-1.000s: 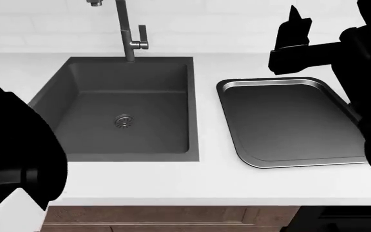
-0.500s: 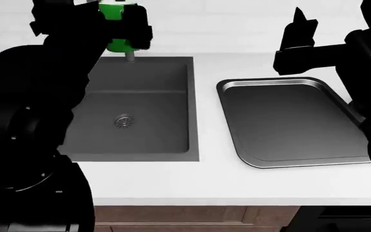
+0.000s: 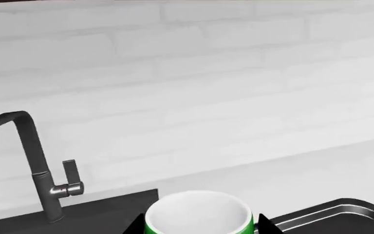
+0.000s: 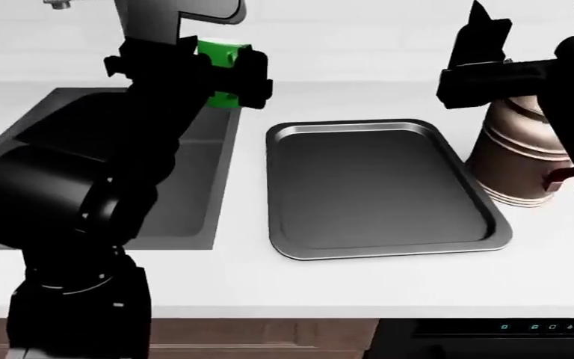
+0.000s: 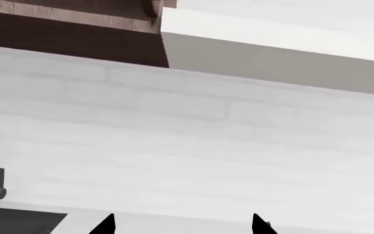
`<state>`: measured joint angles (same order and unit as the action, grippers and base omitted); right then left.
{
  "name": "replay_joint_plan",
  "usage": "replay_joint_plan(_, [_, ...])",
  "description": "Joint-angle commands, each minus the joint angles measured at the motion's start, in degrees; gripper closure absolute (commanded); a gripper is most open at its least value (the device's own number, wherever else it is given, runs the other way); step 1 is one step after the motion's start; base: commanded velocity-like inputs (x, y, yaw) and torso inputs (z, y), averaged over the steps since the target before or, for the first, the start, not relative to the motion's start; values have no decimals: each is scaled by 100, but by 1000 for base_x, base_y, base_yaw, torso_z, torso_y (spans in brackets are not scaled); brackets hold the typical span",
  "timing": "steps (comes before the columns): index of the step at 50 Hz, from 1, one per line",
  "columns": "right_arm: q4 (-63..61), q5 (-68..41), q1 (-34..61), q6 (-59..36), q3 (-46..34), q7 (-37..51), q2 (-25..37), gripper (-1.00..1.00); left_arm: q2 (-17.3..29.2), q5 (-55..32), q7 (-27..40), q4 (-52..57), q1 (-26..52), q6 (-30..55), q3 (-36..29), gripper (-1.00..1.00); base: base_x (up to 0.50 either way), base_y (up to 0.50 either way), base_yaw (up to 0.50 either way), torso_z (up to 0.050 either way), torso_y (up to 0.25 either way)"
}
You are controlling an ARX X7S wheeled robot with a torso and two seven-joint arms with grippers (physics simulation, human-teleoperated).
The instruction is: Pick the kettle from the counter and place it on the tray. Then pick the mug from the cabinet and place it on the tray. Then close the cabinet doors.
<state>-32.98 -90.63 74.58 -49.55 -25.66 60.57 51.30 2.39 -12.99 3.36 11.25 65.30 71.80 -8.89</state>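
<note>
Left gripper (image 4: 219, 75) clamps the mug (image 4: 221, 69) left of the tray (image 4: 292, 247); carry it level over the tray, lower gently; right gripper (image 5: 181, 225) spread, empty

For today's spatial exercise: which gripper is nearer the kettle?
Right. The right gripper hovers just above the kettle; the left gripper, holding the mug, is across the tray.

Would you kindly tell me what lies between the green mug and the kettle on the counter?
In the head view, the empty tray lies between the mug, held in the left claw, and the kettle.
</note>
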Motion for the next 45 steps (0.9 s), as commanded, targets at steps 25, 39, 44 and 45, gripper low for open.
replay_joint_plan(25, [152, -168, 424, -300, 2, 24, 250, -100, 313, -356, 204, -133, 447, 42, 103, 100, 0, -332, 0, 0, 0])
replay_joint_plan(39, [143, -244, 451, -284, 27, 45, 270, -100, 379, -441, 242, -102, 604, 147, 85, 100, 418, 0, 0, 0, 1])
replay_joint_plan(44, [136, -205, 432, -277, 20, 37, 272, -100, 401, -470, 243, -107, 645, 172, 53, 100, 500, 0, 0, 0, 2])
replay_joint_plan(45, [137, -203, 433, -281, 16, 43, 274, -100, 410, -491, 226, -85, 643, 196, 36, 100, 289, 0, 0, 0, 0])
